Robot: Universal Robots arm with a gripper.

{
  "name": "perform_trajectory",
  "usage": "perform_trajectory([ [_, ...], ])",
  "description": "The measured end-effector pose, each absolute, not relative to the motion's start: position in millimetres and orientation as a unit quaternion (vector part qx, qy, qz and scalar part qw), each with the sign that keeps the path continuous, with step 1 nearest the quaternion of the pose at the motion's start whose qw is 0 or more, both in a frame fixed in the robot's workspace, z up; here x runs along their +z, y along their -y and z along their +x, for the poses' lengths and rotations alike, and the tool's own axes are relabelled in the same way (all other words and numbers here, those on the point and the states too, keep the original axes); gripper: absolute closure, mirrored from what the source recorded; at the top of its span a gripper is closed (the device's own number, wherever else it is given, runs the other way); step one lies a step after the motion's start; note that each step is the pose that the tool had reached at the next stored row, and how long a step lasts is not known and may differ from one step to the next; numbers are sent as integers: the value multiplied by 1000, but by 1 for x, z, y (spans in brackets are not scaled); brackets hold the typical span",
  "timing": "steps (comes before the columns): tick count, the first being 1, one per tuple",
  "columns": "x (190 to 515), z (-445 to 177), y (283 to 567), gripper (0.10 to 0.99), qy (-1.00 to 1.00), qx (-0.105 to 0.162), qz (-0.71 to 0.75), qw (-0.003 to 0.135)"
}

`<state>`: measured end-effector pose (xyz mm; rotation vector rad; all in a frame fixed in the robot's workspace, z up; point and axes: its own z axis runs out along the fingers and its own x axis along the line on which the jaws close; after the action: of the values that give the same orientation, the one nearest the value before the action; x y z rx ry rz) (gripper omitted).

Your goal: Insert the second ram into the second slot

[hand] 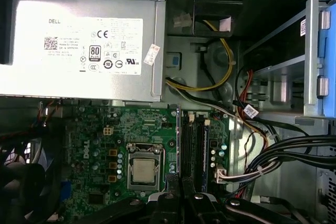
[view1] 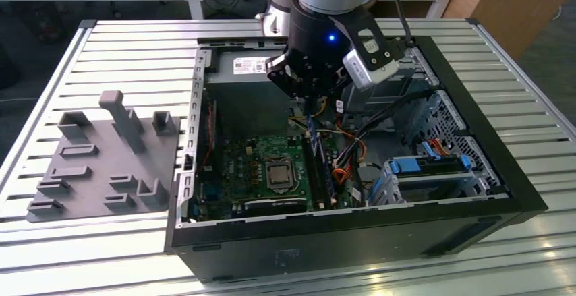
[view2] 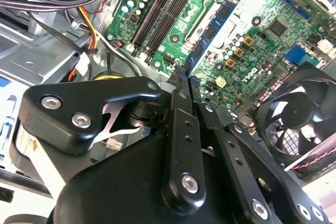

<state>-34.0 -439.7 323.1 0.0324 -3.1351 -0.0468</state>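
One skew could jam the second ram (view2: 213,29), pinched tight in the closed pincer (view2: 186,77), against the memory slots (view2: 165,6) just beside it.

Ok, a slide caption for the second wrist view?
Pincer clamps the second ram, a blue strip, over the motherboard beside the dark memory slots.

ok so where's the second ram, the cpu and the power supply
the second ram (view2: 212,31): second wrist view, middle of the blue strip
cpu (hand: 143,170): first wrist view, centre of its metal lid
power supply (hand: 94,45): first wrist view, its white label
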Motion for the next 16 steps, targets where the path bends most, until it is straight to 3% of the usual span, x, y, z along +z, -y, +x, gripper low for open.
perform_trajectory([
  [16,316,-34,440,953,1000,-15,10,3],
])
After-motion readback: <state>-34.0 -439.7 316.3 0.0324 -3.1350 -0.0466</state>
